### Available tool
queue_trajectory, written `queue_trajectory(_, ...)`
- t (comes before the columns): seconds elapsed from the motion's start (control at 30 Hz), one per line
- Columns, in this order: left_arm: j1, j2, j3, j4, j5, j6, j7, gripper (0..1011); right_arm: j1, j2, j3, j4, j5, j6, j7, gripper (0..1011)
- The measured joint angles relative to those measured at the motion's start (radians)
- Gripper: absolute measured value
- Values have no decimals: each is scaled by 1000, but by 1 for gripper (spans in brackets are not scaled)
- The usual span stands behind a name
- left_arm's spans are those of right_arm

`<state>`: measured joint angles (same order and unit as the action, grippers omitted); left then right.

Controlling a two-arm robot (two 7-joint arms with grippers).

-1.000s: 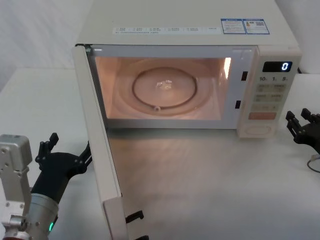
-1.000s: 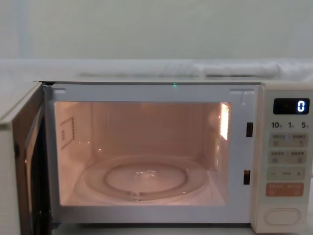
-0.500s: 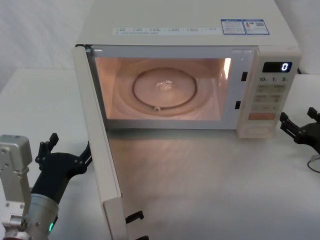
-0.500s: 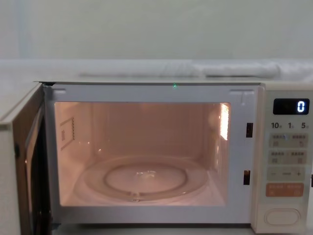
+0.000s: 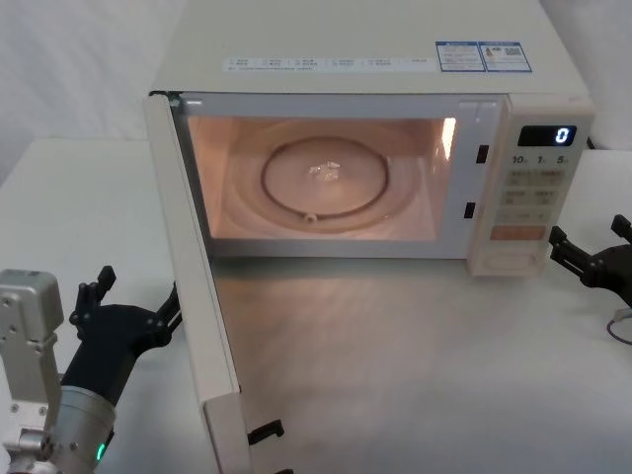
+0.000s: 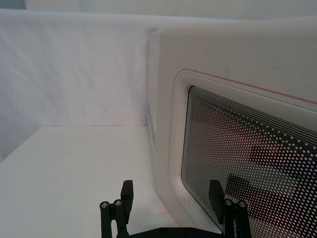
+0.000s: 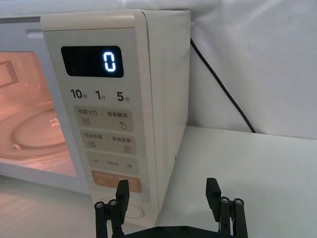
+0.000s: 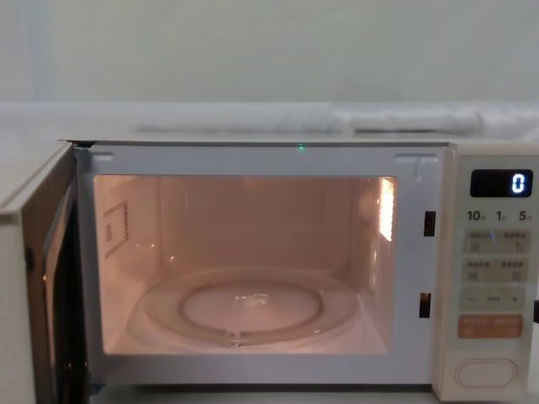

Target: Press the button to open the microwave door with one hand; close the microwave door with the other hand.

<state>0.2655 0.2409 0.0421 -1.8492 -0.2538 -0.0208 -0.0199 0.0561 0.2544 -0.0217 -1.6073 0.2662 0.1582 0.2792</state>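
I see the microwave door [image 5: 194, 286] swung wide open on the left, cavity lit. My left gripper [image 5: 133, 308] sits just left of it, fingers apart. My right gripper [image 5: 592, 259], fingers spread, hovers right of the button [image 5: 505, 261].

A white table [image 5: 415, 375] carries the cream microwave [image 5: 375, 59] at its far side, a black cable [image 7: 223, 89] trailing right.

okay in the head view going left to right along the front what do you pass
Left hand → open microwave door → lit cavity with glass turntable → control panel with the button → right hand.
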Motion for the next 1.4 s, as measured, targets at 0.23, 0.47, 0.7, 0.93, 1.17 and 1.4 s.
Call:
queue_trajectory(0.23,0,0,0,0,0,0,0,1001,0,0,0,0,0,0,0,1002)
queue_trajectory(0.47,0,0,0,0,0,0,0,1001,0,0,0,0,0,0,0,1002)
queue_trajectory(0.7,0,0,0,0,0,0,0,927,0,0,0,0,0,0,0,1002)
queue_trajectory(0.93,0,0,0,0,0,0,0,745,0,0,0,0,0,0,0,1002)
queue_trajectory(1.17,0,0,0,0,0,0,0,521,0,0,0,0,0,0,0,1002)
queue_trajectory(1.4,0,0,0,0,0,0,0,269,0,0,0,0,0,0,0,1002)
